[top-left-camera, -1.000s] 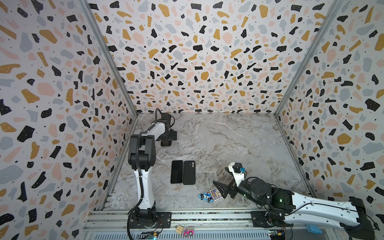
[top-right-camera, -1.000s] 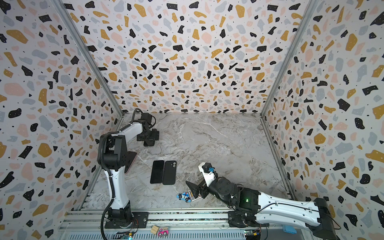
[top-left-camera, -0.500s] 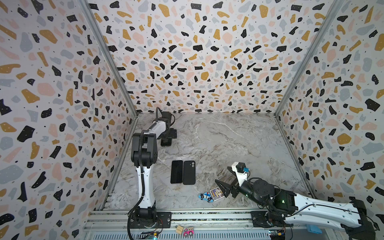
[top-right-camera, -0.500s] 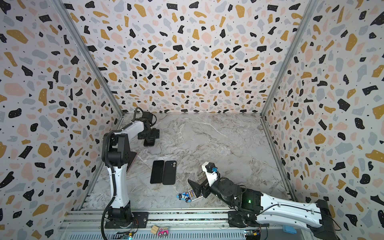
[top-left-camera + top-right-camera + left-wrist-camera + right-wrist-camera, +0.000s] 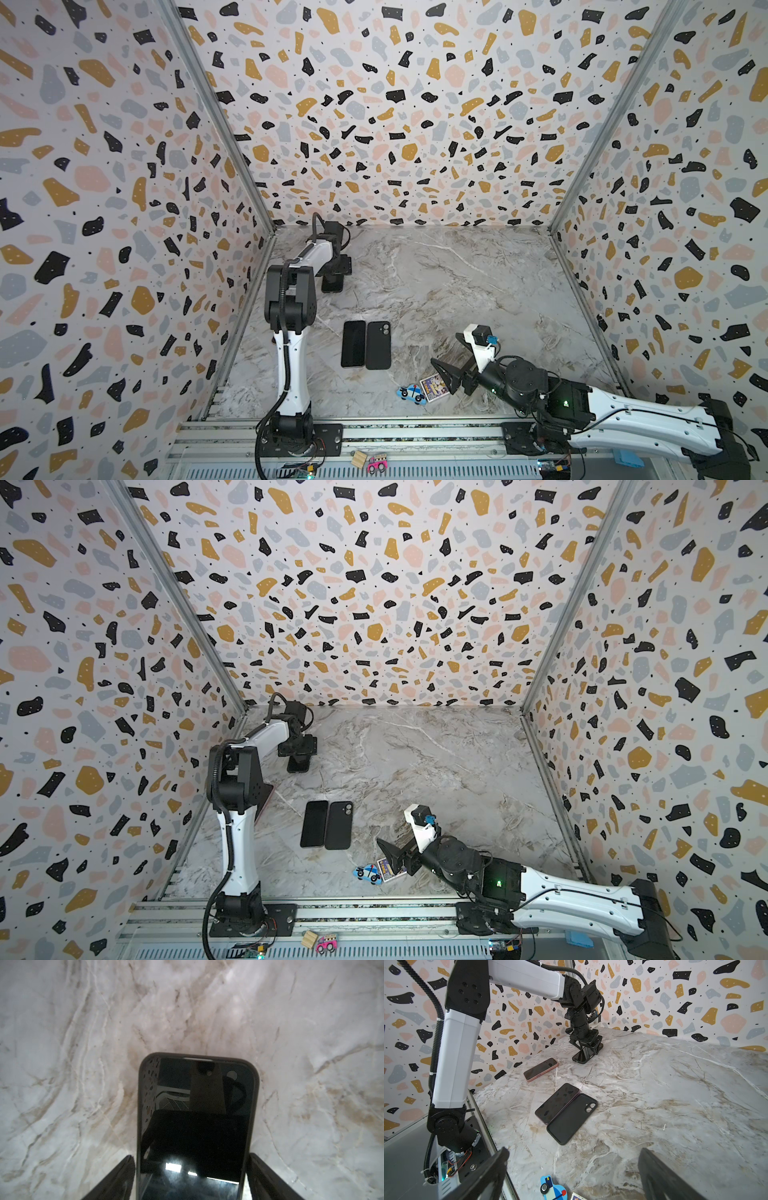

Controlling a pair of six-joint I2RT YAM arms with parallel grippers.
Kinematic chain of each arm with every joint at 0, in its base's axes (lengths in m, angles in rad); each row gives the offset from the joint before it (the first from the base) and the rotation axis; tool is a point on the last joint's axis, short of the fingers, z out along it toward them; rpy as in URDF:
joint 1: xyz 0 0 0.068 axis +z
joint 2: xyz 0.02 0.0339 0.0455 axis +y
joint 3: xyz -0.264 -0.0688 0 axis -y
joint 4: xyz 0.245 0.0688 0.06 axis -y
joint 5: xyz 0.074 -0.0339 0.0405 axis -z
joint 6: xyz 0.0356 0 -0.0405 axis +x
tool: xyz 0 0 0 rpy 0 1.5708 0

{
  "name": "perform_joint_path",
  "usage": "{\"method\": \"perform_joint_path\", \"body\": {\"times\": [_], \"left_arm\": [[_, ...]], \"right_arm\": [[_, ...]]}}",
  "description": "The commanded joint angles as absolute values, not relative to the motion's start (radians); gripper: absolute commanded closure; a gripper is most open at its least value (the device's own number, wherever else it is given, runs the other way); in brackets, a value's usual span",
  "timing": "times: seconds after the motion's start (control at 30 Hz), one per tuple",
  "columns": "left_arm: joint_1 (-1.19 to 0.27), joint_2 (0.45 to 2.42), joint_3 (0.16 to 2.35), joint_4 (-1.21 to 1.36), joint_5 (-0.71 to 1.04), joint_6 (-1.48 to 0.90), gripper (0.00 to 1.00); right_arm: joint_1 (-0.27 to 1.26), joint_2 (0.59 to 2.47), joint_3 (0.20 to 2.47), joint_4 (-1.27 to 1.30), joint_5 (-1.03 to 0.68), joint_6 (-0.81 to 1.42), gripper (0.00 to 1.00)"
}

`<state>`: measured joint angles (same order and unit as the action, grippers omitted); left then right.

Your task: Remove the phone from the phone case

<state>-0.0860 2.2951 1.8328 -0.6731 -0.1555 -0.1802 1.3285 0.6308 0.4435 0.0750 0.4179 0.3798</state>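
Observation:
A phone [image 5: 197, 1126] in a black phone case [image 5: 139, 1105] lies flat, screen up, at the back left of the marble table. My left gripper [image 5: 192, 1155] points down over it [image 5: 333, 279], one black fingertip [image 5: 129, 1162] against each long side of the case. Both top views show only the near end of the cased phone [image 5: 298, 766], below the gripper [image 5: 300, 752]. The right wrist view shows that gripper [image 5: 586, 1051] and the cased phone [image 5: 581, 1059] at the far corner. My right gripper [image 5: 455, 357] hovers open and empty near the front edge [image 5: 574, 1152].
A bare phone [image 5: 353, 344] and an empty black case [image 5: 378, 345] lie side by side mid-table. A pink-cased phone [image 5: 540, 1069] lies by the left wall, behind the left arm. A toy police car [image 5: 411, 393] and a picture card [image 5: 432, 388] sit just under my right gripper.
The left fingers have closed in on the sides of the cased phone, and the left elbow has shifted slightly right. The right arm has drifted a little to the right.

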Motion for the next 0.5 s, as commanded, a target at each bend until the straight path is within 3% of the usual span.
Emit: {"method": "perform_joint_path", "body": {"times": [0.0, 0.47], "left_arm": [[-0.081, 2.312, 1.849, -0.697, -0.135, -0.195, 0.16], [-0.077, 2.301, 1.795, -0.664, -0.084, -0.215, 0.22]], "right_arm": [[1.333, 0.617, 0.438, 0.087, 0.439, 0.382, 0.01], [1.331, 0.63, 0.446, 0.087, 0.436, 0.377, 0.01]]}}
